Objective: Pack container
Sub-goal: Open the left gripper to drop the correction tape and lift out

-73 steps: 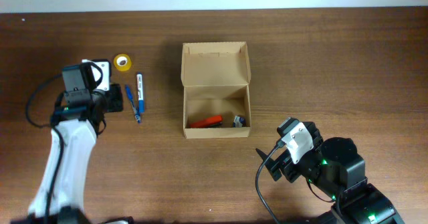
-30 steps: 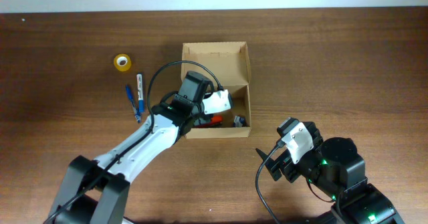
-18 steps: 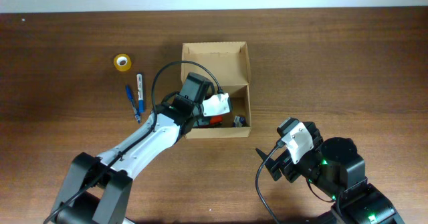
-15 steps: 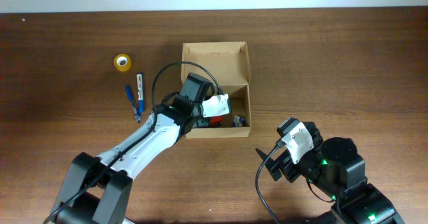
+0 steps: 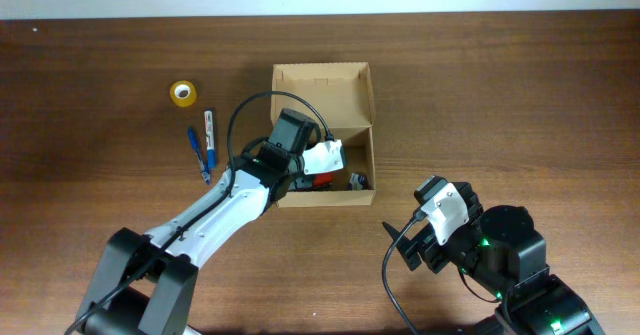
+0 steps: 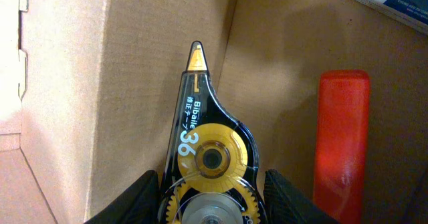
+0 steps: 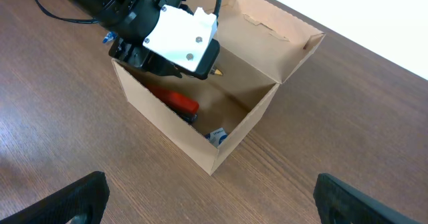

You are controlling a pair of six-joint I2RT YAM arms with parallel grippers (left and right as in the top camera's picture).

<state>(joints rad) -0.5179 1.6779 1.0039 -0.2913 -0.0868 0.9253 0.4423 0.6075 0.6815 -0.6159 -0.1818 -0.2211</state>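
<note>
The container (image 5: 322,97), a brown cardboard box with its flap lid open at the back, stands mid-table and also shows in the right wrist view (image 7: 267,43). My left gripper (image 6: 210,200) is inside it, against the left wall, opening around a yellow-and-black correction tape dispenser (image 6: 200,130). From overhead the left gripper (image 5: 318,167) reaches into the box. A red item (image 6: 342,144) and a blue-and-white item (image 6: 388,0) lie on the box floor. My right gripper (image 7: 210,207) is open and empty above the table, in front of the box's right corner.
A yellow tape roll (image 5: 182,92), a white-and-blue marker (image 5: 209,133) and a blue pen (image 5: 198,151) lie on the wooden table left of the box. The right arm's base (image 5: 500,250) sits at the front right.
The left arm swung from the pens at the far left over to the box and lowered the dispenser inside. In the last half second it is still. The right arm has not moved.
</note>
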